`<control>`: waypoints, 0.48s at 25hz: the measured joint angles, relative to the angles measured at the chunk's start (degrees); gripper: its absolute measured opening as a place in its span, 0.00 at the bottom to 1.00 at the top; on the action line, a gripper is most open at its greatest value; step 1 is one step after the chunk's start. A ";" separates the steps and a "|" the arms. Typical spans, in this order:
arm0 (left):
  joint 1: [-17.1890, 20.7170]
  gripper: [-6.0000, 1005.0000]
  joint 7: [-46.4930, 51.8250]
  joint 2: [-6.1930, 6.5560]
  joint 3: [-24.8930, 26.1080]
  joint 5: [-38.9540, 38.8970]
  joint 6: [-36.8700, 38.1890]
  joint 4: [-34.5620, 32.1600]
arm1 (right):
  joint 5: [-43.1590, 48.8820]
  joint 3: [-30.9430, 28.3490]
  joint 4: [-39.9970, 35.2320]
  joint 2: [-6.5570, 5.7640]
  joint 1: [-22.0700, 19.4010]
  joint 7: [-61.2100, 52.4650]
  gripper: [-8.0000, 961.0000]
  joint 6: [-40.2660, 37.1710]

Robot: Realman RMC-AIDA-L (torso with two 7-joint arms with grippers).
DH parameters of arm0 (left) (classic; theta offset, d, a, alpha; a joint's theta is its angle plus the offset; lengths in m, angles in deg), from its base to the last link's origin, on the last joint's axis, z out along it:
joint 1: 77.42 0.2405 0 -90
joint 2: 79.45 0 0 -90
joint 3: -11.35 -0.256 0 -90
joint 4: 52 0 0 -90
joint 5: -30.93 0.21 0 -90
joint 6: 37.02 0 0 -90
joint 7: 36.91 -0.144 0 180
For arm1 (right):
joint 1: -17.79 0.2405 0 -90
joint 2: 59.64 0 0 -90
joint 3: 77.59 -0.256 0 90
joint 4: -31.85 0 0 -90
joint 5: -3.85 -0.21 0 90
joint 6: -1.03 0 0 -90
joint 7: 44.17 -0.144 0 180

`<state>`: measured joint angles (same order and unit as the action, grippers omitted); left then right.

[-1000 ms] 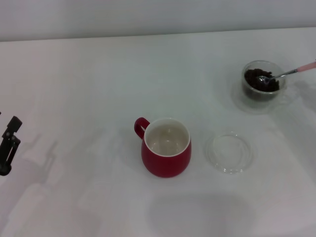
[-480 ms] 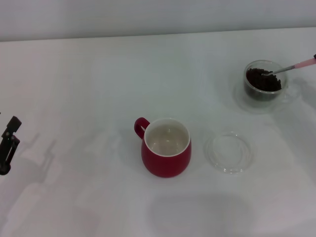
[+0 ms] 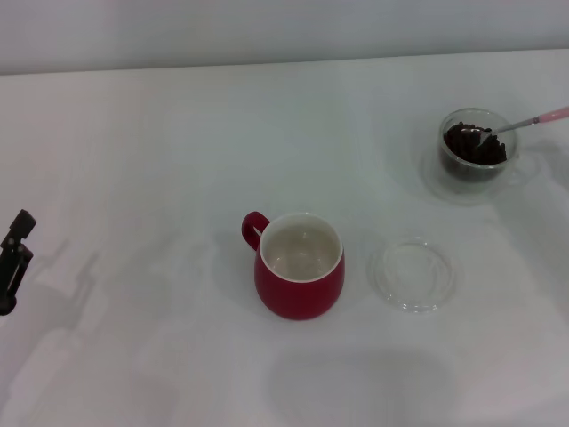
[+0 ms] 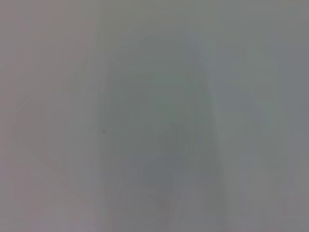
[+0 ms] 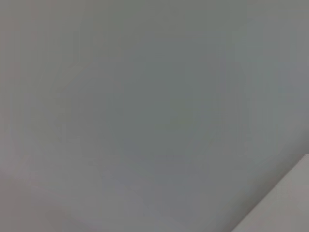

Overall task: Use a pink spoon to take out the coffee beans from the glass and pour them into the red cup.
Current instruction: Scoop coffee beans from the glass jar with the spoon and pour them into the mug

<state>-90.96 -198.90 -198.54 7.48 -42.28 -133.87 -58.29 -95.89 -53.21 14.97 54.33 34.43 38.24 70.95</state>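
Nearest the robot's body, the red cup (image 3: pixel 300 265) stands upright on the white table (image 3: pixel 160 133), slightly left of centre, its loop handle turned toward the robot's left and its white inside showing no beans. Just beside it on the right, apart from it, lies a flat clear glass saucer (image 3: pixel 412 274). At the left edge, level with the cup, the left gripper (image 3: pixel 12 258) hangs parked above the table; only a dark part of it shows, and whether it is open or closed cannot be told.

Farther back and well to the right stands the glass (image 3: pixel 473 153), filled with the coffee beans (image 3: pixel 475 144). The pink spoon (image 3: pixel 516 125) rests with its metal bowl among the beans and its stem crossing the rim, the pink handle end running out of the head view at the right edge. The right gripper most likely holds the handle. Both wrist views show only a featureless grey surface, save for a pale, straight-edged one at the lower right corner of the right view.

Handling, as a judgement: the spoon is light, stiff and slim, with a smooth stem likely to slip or twist; the pink handle end is the place to take hold, keeping the bowl level once loaded. The beans are small, hard and loose and will roll off a tilted bowl. The glass is light and fragile and may slide or tip if the spoon presses its wall. The cup appears heavy and stable, with a wide mouth to pour into.
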 joint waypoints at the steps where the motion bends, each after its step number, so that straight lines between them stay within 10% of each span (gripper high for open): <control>1: -0.02 0.42 0.00 0.00 0.00 0.00 0.00 -0.03 | 0.00 -0.04 -0.06 -0.04 -0.11 -0.54 0.19 -0.08; 12: -0.27 0.42 0.00 0.00 0.00 0.00 0.17 -0.04 | 0.50 0.05 -0.21 -0.63 -0.56 -7.02 0.19 0.02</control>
<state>-91.22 -198.89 -198.54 7.48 -42.28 -133.70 -58.33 -95.39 -53.16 14.76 53.70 33.88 31.22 70.96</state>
